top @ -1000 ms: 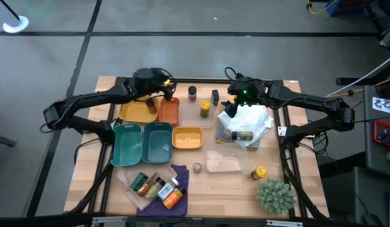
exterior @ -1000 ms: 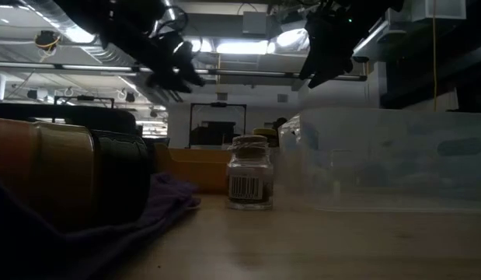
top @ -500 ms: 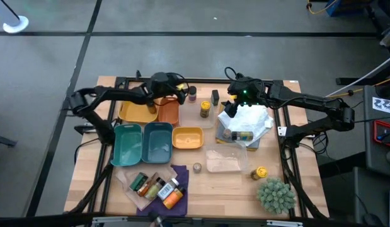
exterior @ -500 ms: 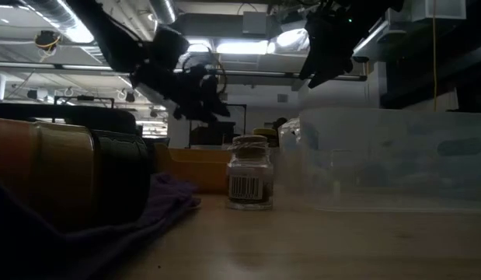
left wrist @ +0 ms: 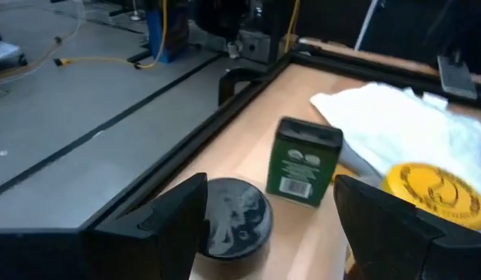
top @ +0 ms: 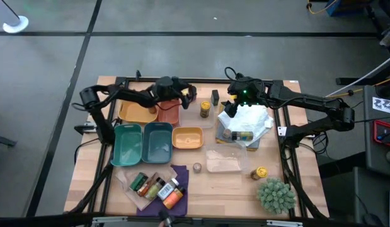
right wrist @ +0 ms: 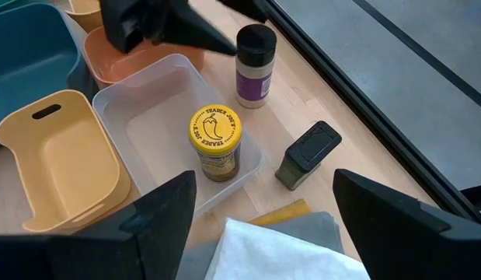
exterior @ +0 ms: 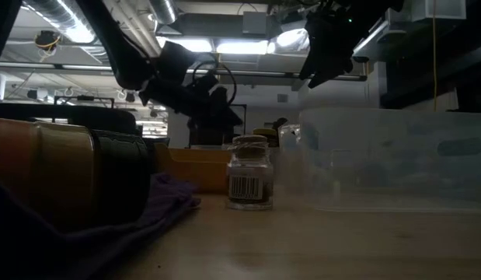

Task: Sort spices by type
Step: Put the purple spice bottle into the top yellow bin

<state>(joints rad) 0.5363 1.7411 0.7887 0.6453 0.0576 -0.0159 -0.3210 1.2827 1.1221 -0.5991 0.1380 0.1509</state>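
Observation:
At the table's far middle stands a spice jar (top: 192,94) with a black cap (left wrist: 233,213). My left gripper (top: 189,95) is open at it, one finger (left wrist: 178,216) on each side of the cap, with a gap to the jar showing. A dark green tin (left wrist: 304,162) stands upright just past it. A yellow-lidded jar (right wrist: 215,141) stands in a clear tray (right wrist: 144,117). My right gripper (top: 235,101) hangs open, high above the white cloth (top: 250,118), holding nothing. More spices (top: 158,186) lie on a purple cloth at the near left.
Yellow (top: 135,112), orange (top: 169,112) and teal (top: 143,142) trays crowd the left half, with a small yellow tray (top: 187,137) at the middle. A clear box (top: 225,161), a small jar (top: 197,167), a yellow-capped jar (top: 261,172) and a spiky green plant (top: 275,194) sit near right.
My left gripper has swung toward the table's right edge and come down, tipping more level, from above the orange tray to the black-capped jar at the far edge. It has stayed open. My right gripper has kept still.

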